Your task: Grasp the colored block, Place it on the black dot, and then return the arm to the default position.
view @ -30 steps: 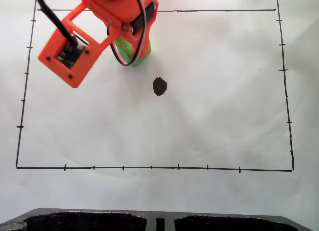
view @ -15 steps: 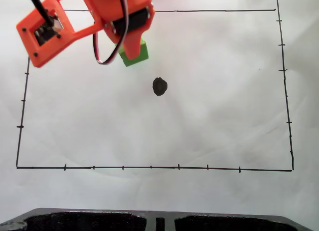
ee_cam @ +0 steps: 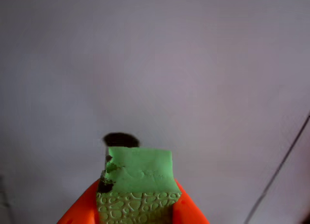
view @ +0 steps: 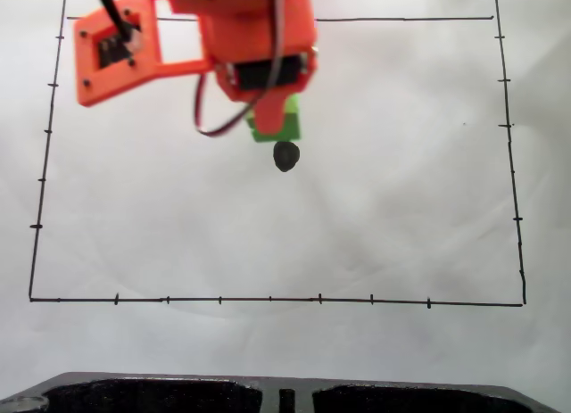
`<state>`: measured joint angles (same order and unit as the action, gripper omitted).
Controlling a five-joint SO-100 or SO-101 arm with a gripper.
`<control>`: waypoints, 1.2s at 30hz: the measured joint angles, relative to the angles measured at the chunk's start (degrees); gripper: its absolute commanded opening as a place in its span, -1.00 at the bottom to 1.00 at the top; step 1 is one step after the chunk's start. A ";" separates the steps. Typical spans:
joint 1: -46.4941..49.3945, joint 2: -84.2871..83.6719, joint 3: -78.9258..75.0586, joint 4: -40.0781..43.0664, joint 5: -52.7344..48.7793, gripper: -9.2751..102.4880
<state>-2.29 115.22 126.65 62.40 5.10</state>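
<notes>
As the orange arm (view: 250,38) swings rightward from the frame's upper-left corner, its end effector (ee_cam: 138,207) grips the green block (ee_cam: 139,178) between both fingers, now hanging just short of the black dot (view: 285,155) on the white bench (view: 375,208); release looks close.

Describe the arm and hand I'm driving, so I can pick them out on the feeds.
The arm is bright orange plastic with blocky housings. A rectangular orange frame juts to the fixed view's left, holding a small dark camera board. Red and black wires loop beneath it. The hand has orange tapered fingers.
</notes>
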 measured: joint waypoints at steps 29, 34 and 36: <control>-2.02 -19.07 -8.70 -5.19 3.69 -0.74; -2.46 -19.95 -9.05 -5.71 3.52 -0.73; -2.90 -20.21 -9.14 -5.71 3.52 -0.72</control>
<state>-5.19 95.01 117.51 56.69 8.61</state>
